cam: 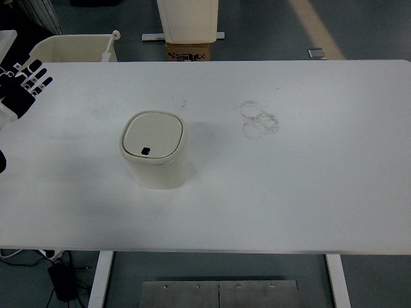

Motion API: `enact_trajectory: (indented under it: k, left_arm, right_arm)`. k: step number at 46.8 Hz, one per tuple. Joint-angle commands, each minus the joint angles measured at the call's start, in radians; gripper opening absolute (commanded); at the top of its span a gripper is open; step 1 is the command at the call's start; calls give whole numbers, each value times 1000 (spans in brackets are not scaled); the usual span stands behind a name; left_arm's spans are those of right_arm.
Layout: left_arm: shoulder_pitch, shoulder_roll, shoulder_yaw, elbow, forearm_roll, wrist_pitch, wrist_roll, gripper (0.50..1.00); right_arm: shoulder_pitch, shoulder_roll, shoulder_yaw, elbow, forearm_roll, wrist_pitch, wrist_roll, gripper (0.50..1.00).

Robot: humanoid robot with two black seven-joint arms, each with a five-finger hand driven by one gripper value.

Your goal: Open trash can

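A small cream trash can point(154, 151) stands upright on the white table point(289, 179), left of centre. Its lid is closed and has a small dark button near the front edge. My left hand point(27, 82) is at the far left edge of the table, well to the upper left of the can, with its black and white fingers spread and holding nothing. My right hand only just shows at the far left edge.
Faint ring marks point(259, 119) lie on the table right of the can. Beyond the far table edge stand a cream bin point(74, 48), a cardboard box point(189, 51) and a white unit point(187, 19). Cables point(38, 256) lie on the floor below the near left corner.
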Motion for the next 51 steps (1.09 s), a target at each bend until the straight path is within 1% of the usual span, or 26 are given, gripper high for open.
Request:
enact_trajectory:
  k: [1, 51]
  left_arm:
    - [0, 0, 0, 0, 0, 0, 0, 1000]
    - [11, -3, 0, 0, 0, -2, -2, 1000]
  right_arm:
    - [0, 0, 0, 0, 1, 0, 0, 991]
    - [0, 0, 0, 0, -1, 0, 0, 991]
